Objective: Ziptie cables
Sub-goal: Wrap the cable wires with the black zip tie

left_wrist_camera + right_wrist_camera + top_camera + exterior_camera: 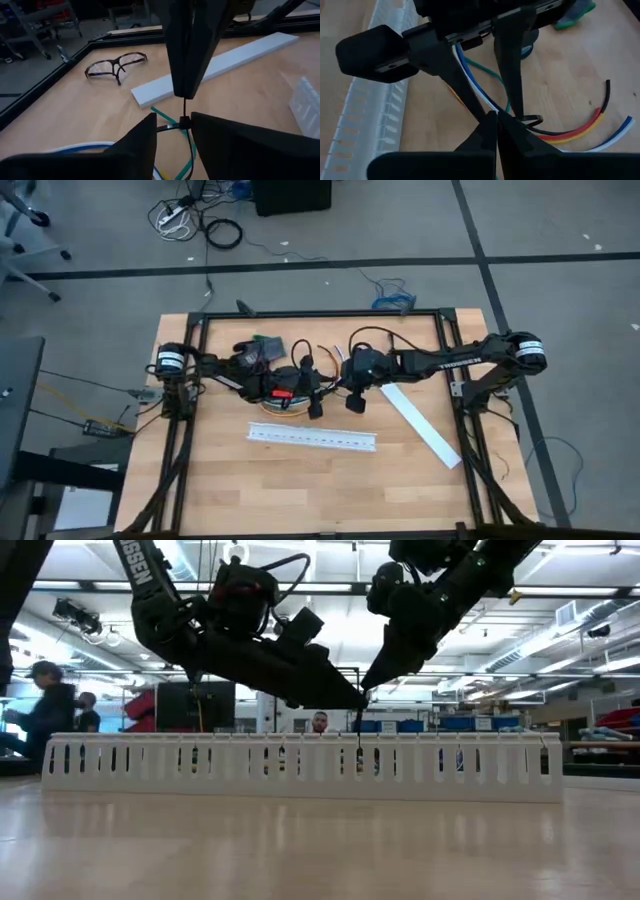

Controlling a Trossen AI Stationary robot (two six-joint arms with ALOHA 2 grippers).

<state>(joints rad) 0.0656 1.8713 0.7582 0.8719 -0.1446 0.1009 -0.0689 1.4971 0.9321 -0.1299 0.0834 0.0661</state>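
Note:
The cables, thin wires in blue, white, green, yellow, red and black, run below the fingers of my left gripper, which stand apart. The ziptie is a thin black strap looped round the bunch, with its small head between the left fingers. My right gripper comes from above and is shut on the strap just over the head. In the high view both grippers meet over the table's middle, left and right. The wires' free ends fan out beyond the fingers. My left gripper has the ziptie's head between its two fingers, which lie above the wires. Whether the wires' free ends touch the table I cannot tell. My right gripper pinches the ziptie's free strap between its fingertips, a short way above the head. The fingers slant down from above. The strap runs straight from the head up into the tips.
A long white slotted channel lies toward the near side of the grippers. A flat white strip lies slantwise at the right. Glasses lie on the wood near the black frame rail. People show in the room behind.

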